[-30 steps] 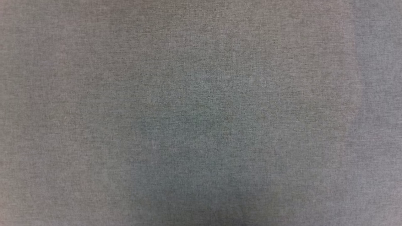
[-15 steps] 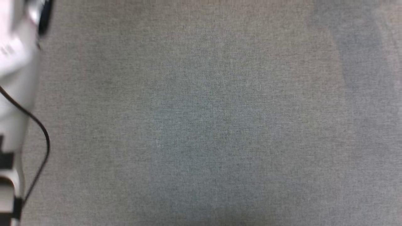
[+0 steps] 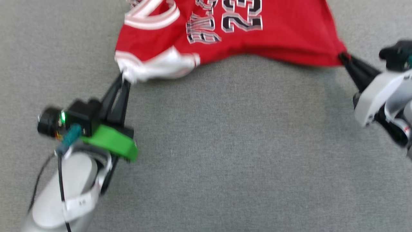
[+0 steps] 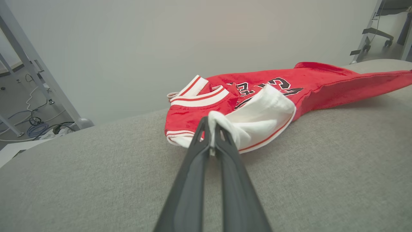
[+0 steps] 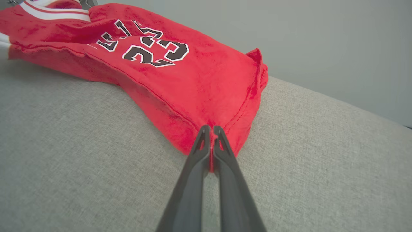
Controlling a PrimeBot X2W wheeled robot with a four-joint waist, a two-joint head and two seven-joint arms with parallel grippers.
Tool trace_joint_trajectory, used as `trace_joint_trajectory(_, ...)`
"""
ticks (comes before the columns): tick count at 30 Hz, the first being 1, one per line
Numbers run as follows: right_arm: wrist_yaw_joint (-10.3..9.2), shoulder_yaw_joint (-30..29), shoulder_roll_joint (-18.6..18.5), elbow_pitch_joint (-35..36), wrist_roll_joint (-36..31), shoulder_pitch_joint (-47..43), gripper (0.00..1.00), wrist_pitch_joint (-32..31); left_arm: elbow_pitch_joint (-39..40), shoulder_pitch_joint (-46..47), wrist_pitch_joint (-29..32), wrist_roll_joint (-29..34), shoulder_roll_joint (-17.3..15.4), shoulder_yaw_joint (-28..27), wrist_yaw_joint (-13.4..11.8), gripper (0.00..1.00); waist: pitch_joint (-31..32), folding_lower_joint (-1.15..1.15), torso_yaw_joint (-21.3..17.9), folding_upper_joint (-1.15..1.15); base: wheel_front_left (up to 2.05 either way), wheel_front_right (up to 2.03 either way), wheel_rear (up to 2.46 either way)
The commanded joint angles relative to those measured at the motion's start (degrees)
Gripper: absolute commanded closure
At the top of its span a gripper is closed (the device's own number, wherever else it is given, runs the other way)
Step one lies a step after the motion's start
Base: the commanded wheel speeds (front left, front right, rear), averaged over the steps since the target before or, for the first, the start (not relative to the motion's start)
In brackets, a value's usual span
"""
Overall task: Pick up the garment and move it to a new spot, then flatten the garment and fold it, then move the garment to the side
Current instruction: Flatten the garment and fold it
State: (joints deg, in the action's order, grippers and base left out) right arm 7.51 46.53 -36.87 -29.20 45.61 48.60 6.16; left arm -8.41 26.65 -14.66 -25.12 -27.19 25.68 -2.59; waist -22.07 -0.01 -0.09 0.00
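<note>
A red jersey-style garment (image 3: 273, 35) lies stretched across the far part of a grey fabric surface (image 3: 225, 154), chest up, its black white-edged lettering and "23" showing; the left gripper (image 3: 124, 80), fingers pressed together, pinches the bunched white sleeve (image 3: 157, 67) at the shirt's near left corner; the right gripper (image 3: 343, 59), fingers likewise closed, pinches the red hem corner at the near right; between the two grips the shirt's near edge runs in a shallow curve, drawn toward each pinch; the striped collar (image 3: 151, 16) sits just beyond the held sleeve; a green bracket (image 3: 112, 145) and a black camera module (image 3: 80, 117) with a lit green lamp ride on the left wrist; in the left wrist view a grey metal frame leg (image 4: 38, 71) and loose cables (image 4: 32, 127) show on the floor beyond the surface's edge.
</note>
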Motion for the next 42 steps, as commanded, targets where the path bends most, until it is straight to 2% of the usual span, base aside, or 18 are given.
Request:
trace_joint_trajectory(1, -0.02, 0.0, -0.4, 0.5, 1.0, -2.5, 1.00, 0.5, 0.4, -3.2, -0.3, -0.9, -0.4, 0.1, -0.7, 1.00, 5.3, 0.01, 0.2, 0.00, 0.00, 0.00, 0.00)
trace_joint_trajectory(12, -0.02, -1.7, -3.4, 3.3, 4.2, -19.8, 1.00, 0.8, 4.2, -23.2, -0.3, -6.4, 0.4, 0.1, -4.0, 1.00, 13.4, 0.01, 1.0, 0.00, 0.00, 0.00, 0.00)
trace_joint_trajectory(24, -0.02, -10.0, -5.1, 9.3, 4.5, -39.4, 1.00, -1.4, 4.9, -36.8, 1.4, -11.6, 1.6, 2.2, -4.8, 1.00, 19.0, 0.01, 1.7, 0.00, 0.00, 0.00, 0.00)
trace_joint_trajectory(30, -0.02, -16.1, -4.8, 13.6, 4.2, -48.3, 1.00, -3.8, 5.4, -39.3, 4.0, -12.3, 1.6, 4.6, -4.4, 1.00, 19.6, 0.01, 2.4, 0.00, 0.00, 0.00, 0.00)
trace_joint_trajectory(35, -0.02, -20.9, -3.4, 16.1, 1.5, -51.7, 1.00, -6.1, 4.7, -38.0, 3.8, -11.5, 1.6, 4.9, -4.3, 1.00, 19.8, 0.01, 2.6, 0.00, 0.00, 0.00, 0.00)
trace_joint_trajectory(38, -0.02, -23.7, -1.7, 17.7, 0.0, -51.9, 1.00, -7.7, 4.3, -35.0, 3.8, -10.4, 1.0, 5.2, -3.1, 1.00, 19.7, 0.01, 2.7, 0.00, 0.00, 0.00, 0.00)
trace_joint_trajectory(42, -0.02, -26.9, 0.1, 19.3, -1.3, -50.5, 1.00, -9.7, 2.3, -28.7, 4.9, -8.3, -0.3, 6.1, -0.3, 1.00, 19.6, 0.01, 2.7, 0.00, 0.00, 0.00, 0.00)
